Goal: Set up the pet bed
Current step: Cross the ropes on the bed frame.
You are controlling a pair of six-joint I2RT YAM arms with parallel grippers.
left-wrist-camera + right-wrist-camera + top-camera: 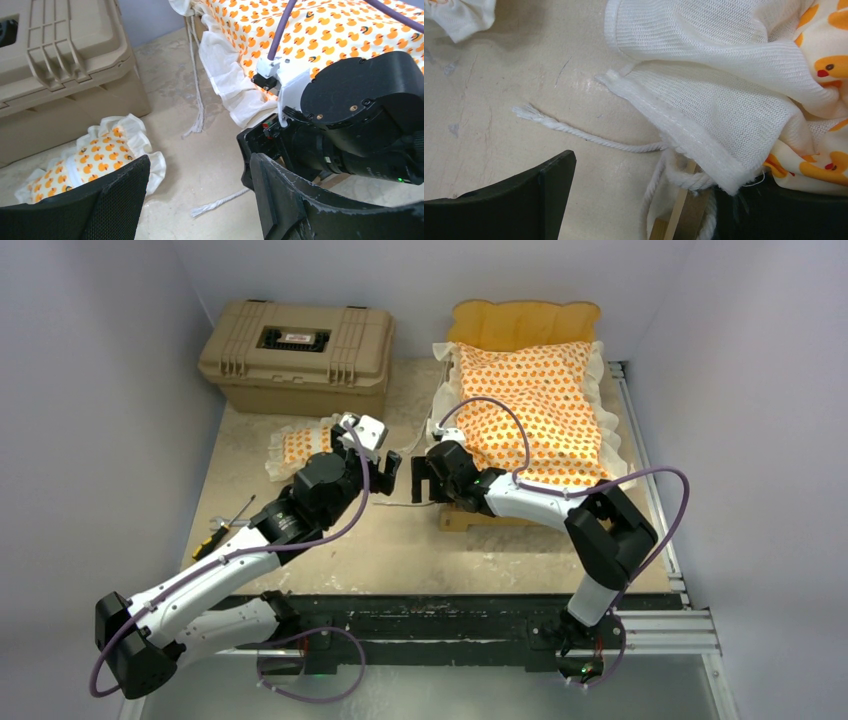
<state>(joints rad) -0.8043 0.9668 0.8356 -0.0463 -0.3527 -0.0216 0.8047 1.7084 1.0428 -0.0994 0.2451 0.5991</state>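
Note:
The pet bed stands at the back right, its scalloped wood headboard (523, 322) behind the duck-print mattress cushion (530, 405) that lies on the frame. The small matching pillow (300, 445) lies on the table to the left of the bed. My left gripper (385, 478) hovers just right of the pillow (95, 160), open and empty (197, 200). My right gripper (424, 480) is at the bed's near left corner, open (644, 200). Its right finger sits under the white ruffle (704, 100), by the wood frame edge (679, 215) and a white cord (589, 137).
A tan hard case (295, 350) stands at the back left, close behind the pillow. Small tools (225, 525) lie near the table's left edge. The left gripper is much higher than the right one, with the right wrist (350, 115) right in front of the left one. A cord end (215, 204) lies on the table.

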